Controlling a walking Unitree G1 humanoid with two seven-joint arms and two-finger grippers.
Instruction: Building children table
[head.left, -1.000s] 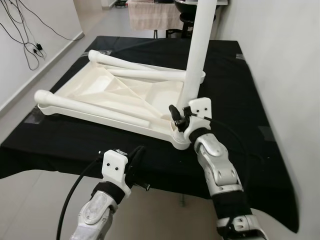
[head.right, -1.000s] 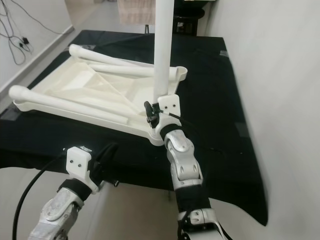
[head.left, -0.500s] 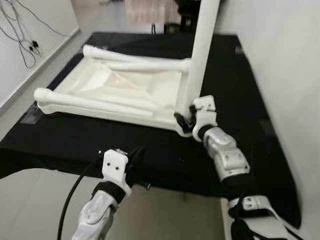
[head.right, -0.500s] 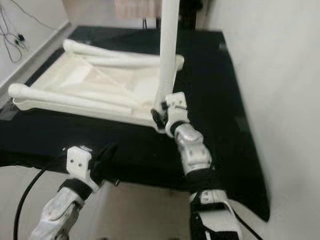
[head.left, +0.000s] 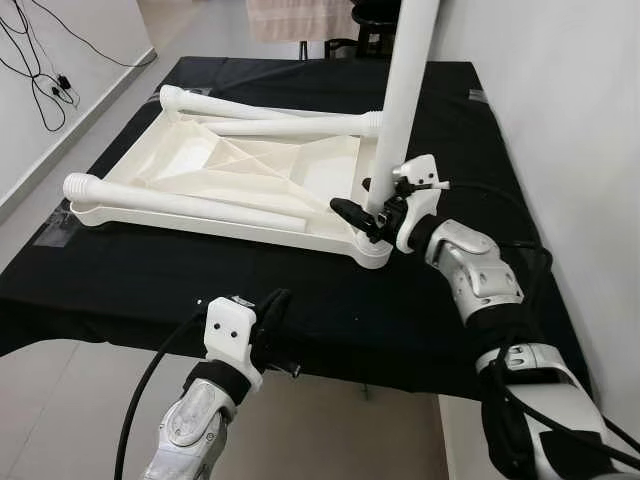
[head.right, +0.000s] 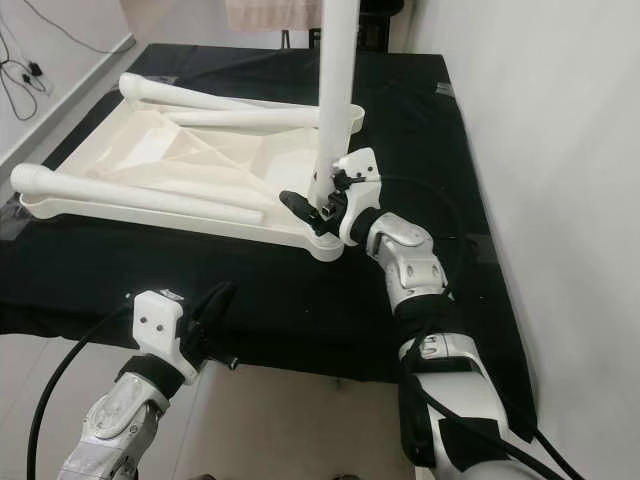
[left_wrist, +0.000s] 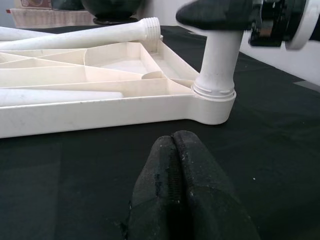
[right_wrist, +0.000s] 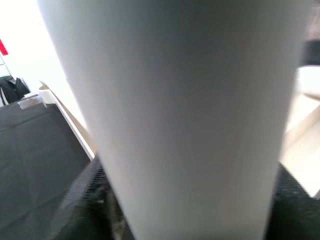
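An upturned tabletop (head.left: 230, 185) is laid on the bench (head.left: 140, 280), nearer its left edge. An upright leg (head.left: 405, 95) is stood in the tabletop's near right corner. Three loose legs are laid on the tabletop: one (head.left: 180, 200) along its near side, two (head.left: 290, 125) towards the far side. The right pincer (head.left: 372, 208) is closed around the upright leg's base. The left pincer (head.left: 272, 318) is held at the bench's near edge.
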